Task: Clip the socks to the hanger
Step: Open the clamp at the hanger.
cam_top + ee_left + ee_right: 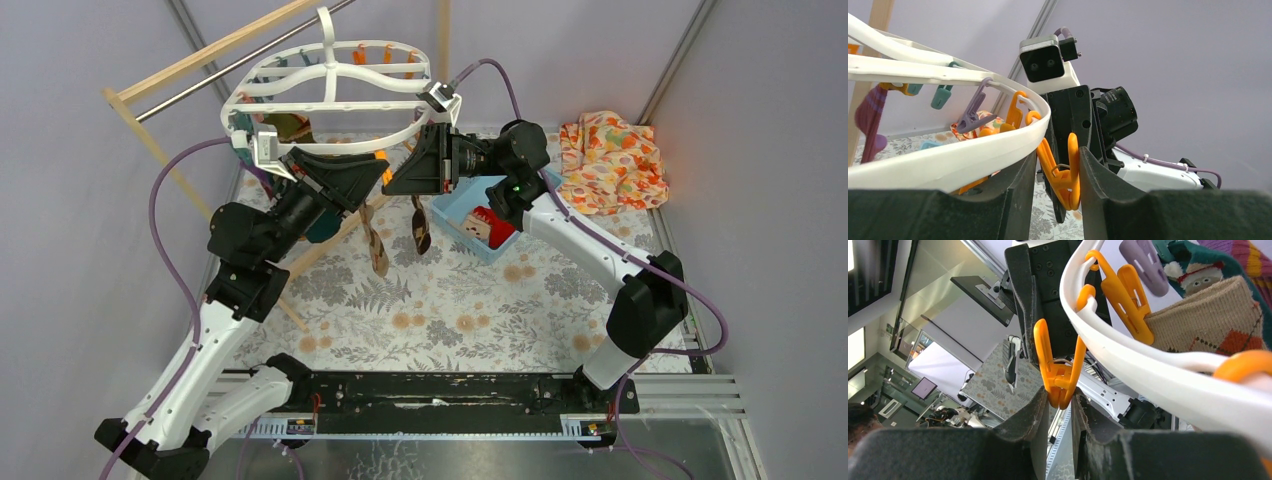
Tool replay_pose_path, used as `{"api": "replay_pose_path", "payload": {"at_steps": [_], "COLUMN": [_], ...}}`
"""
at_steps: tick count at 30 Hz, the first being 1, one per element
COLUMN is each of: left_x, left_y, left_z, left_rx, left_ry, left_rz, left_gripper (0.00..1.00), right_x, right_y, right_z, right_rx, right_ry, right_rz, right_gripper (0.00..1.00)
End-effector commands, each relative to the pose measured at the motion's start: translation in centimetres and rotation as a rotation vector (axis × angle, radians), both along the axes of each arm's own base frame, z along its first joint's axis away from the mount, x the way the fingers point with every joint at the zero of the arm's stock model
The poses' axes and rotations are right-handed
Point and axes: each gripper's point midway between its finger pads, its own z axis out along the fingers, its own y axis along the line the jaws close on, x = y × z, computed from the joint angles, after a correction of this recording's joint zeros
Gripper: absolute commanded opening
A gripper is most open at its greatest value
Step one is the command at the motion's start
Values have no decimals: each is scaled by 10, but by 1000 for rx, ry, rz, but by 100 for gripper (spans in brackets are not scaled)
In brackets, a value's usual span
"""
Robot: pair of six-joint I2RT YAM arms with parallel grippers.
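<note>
- The hanger [325,60] sits upper centre in the overhead view. Its hook is on the metal rod of the wooden rack [190,60], and its near rim is over both grippers.
- An orange peg [1058,380] hangs from that near rim, arms spread upward and joined end pointing down.
- The right gripper [1059,395] is narrow and pinches the peg's lower end from both sides.
- The left gripper [1058,152] brackets the same peg higher up. One finger touches an arm of the peg and the other finger is just beside the second arm. Whether it actually clamps cannot be told.
- The two grippers meet tip to tip under the rim, so there is very little room between them.
- Socks already pegged, in the right wrist view: an argyle sock [1208,325] at right, a teal sock [1193,275] above it and a striped maroon sock [1248,255] at the upper right corner.
- Two brown socks [378,245] show just below the grippers in the overhead view.
- A purple peg [973,112] and a teal peg [940,97] crowd the rim just left of the held peg.
- The right arm passes over a blue bin [455,208] that holds a red sock [487,225].
- A floral cloth [610,165] lies at upper right, well apart.
- The rack's wooden leg slants under the left arm.
- The patterned table cover [440,310] shows bare across lower centre.
</note>
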Motion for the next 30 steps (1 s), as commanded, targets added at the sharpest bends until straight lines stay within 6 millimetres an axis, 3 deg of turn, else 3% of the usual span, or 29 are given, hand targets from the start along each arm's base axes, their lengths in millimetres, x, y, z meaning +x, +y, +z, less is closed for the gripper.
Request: {"api": "replay_pose_path", "payload": {"at_steps": [1,7,15,26,30], "left_x": [-11,-14,-16,-6,1], "left_y": [2,5,8,11,15], "left_z": [19,19,15,9,2], "left_rx": [-32,-25,-10,12,34], "left_ry": [-85,-91,-90,-49,-8], "left_rz": [-18,-7,11,53,97], "left_gripper": [0,0,0,0,0], "right_x": [-15,-11,-2,-17,-19], "right_y": [-4,-1,2,-13,-21], "right_z": [-1,-5,-9,4,-4], "right_rx": [-1,-6,-28,-10,-69], "right_ry": [-41,-41,-58,-92,-125], "right_rz": [56,37,-35,-53,-136], "right_gripper": [0,32,42,51,51]}}
